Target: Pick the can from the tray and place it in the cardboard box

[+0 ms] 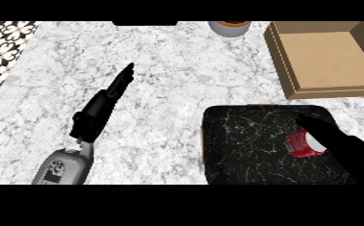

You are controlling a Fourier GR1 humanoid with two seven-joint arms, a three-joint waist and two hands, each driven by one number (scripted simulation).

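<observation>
A red can [304, 144] with a white end lies on the black speckled tray [241, 143] at the lower right of the head view. My right hand [341, 143] covers the can's right side, a finger reaching over its top, and the palm hides part of the can. The cardboard box [320, 59] stands open at the upper right, just beyond the tray. My left hand [99, 109] lies out over the marble counter at the left, fingers straight and pointing up and to the right, holding nothing.
A grey pot with an orange rim [229, 28] sits at the counter's back edge left of the box. A dark object [145, 23] lies at the back edge. Patterned tile [14, 40] shows at the far left.
</observation>
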